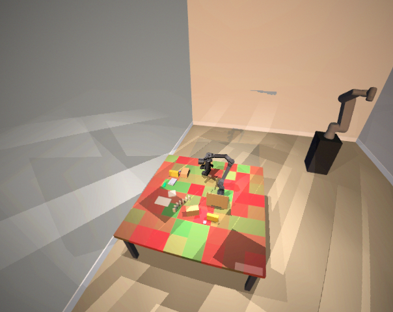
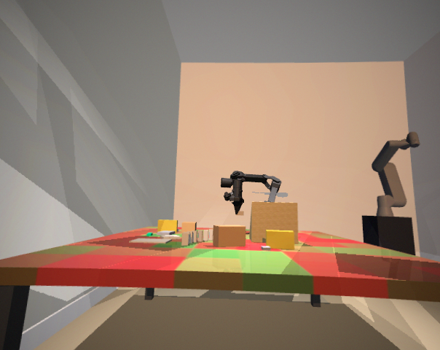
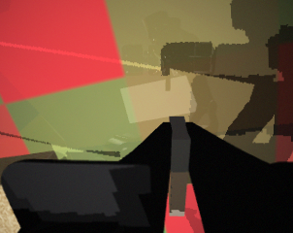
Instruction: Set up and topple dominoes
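Carrying the domino (image 3: 179, 160) calls for a level transit from high over the table (image 1: 190, 242) to one end of the row (image 1: 180, 202), lowering upright at matching spacing. Counted, largest first: one tall box (image 2: 274, 221), two yellow blocks, roughly six standing dominoes, though small. Gripper (image 2: 237, 211) is clamped on the domino.

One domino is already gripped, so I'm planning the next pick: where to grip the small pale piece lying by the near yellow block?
Probably from straight above: the pale piece lies flat on the table, so only its thin side faces offer purchase. Pinch across its narrower width, steering off the yellow block close beside it.
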`<action>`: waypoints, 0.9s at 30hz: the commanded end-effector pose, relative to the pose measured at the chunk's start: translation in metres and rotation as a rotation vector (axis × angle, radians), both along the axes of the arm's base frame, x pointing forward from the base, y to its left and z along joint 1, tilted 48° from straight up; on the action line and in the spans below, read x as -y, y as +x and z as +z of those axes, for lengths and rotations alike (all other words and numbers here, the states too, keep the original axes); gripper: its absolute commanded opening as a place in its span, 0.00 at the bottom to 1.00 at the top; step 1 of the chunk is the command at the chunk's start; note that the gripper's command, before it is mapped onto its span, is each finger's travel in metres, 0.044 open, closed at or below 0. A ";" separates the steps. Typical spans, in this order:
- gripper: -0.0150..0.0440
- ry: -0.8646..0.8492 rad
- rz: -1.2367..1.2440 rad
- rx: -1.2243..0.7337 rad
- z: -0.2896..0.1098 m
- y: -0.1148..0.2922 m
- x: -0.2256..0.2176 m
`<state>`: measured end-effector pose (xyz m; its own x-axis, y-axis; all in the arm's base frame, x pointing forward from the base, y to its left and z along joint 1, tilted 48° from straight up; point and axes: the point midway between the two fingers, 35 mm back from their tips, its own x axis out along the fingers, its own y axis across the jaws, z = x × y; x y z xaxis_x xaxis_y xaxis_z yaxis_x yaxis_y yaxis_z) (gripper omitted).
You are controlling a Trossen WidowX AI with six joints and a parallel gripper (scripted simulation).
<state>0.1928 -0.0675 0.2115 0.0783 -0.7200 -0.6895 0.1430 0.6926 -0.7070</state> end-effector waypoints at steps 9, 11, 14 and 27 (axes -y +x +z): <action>0.29 0.193 -0.135 0.156 -0.025 -0.002 0.009; 0.29 0.229 -0.153 0.186 -0.029 -0.001 0.010; 0.29 0.285 -0.166 0.217 -0.035 -0.002 0.011; 0.29 0.491 -0.171 0.391 -0.054 0.000 0.016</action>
<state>0.1927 -0.0827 0.1623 0.2643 -0.3867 -0.8835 0.4590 0.8561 -0.2374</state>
